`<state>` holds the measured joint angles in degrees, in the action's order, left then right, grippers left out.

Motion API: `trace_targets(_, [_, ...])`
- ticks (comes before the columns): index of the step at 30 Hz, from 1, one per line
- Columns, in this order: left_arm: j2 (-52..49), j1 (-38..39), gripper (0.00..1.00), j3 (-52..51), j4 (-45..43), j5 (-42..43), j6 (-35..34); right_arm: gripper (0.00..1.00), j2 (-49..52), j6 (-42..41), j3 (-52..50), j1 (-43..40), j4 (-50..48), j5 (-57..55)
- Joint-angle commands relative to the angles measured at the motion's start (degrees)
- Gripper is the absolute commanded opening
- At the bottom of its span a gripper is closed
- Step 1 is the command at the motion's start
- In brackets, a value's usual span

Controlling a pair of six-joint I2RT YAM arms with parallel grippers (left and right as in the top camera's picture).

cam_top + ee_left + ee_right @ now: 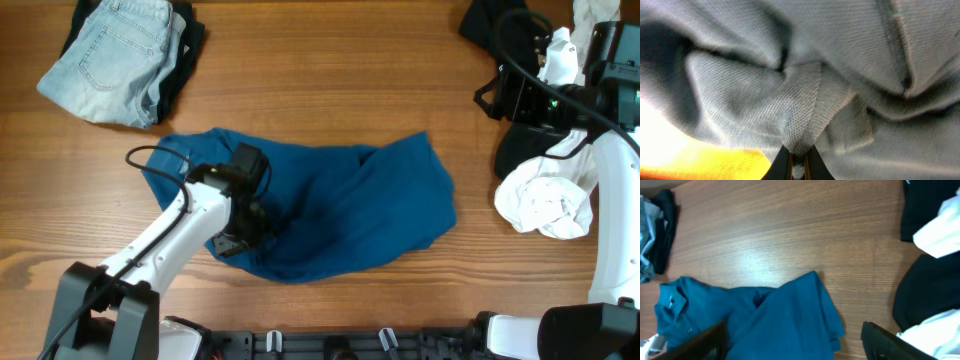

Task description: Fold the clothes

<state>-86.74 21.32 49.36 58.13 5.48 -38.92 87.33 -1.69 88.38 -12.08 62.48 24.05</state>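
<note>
Left gripper (799, 169) nips a slim ridge of large deep-blue thin-fabric shirt (350, 200); my pull may slip it, layers caught unclear.

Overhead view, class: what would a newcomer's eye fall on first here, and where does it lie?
A crumpled deep-blue shirt sprawls at the centre, its left edge pinched by the left gripper. Pale folded jeans sit at the far left corner; a white bundled garment lies at the right edge.
</note>
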Motion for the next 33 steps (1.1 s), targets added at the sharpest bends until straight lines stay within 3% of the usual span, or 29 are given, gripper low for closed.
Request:
trace_targets(1, [0.6, -2.3, 0.04, 11.8, 6.2, -1.3, 4.2, 0.8, 0.4, 0.0, 0.1, 0.2, 0.3, 3.0])
trace_targets(5, [1.7, -3.0, 0.04, 26.8, 12.0, -6.9, 5.3, 0.78, -0.5, 1.4, 0.1, 0.5, 2.4, 3.0])
trace_targets(12, [1.7, -3.3, 0.04, 43.5, 11.8, -12.5, 8.6, 0.89, -4.2, 2.0, 0.1, 2.7, 6.1, 2.8])
trace_targets(18, [1.8, -5.6, 0.04, 45.3, 4.8, -14.6, 8.7, 0.93, -4.7, 4.7, -1.1, 7.7, 10.4, 3.0])
trace_targets(26, [1.8, -10.0, 0.04, 45.5, -5.4, -14.4, 8.7, 0.92, -4.7, 6.8, -7.8, 16.0, 8.1, 6.0])
trace_targets(33, [3.7, -9.8, 0.04, 48.3, -10.9, -13.9, 9.0, 0.92, -4.7, -2.3, -16.5, 20.0, 1.1, 3.6])
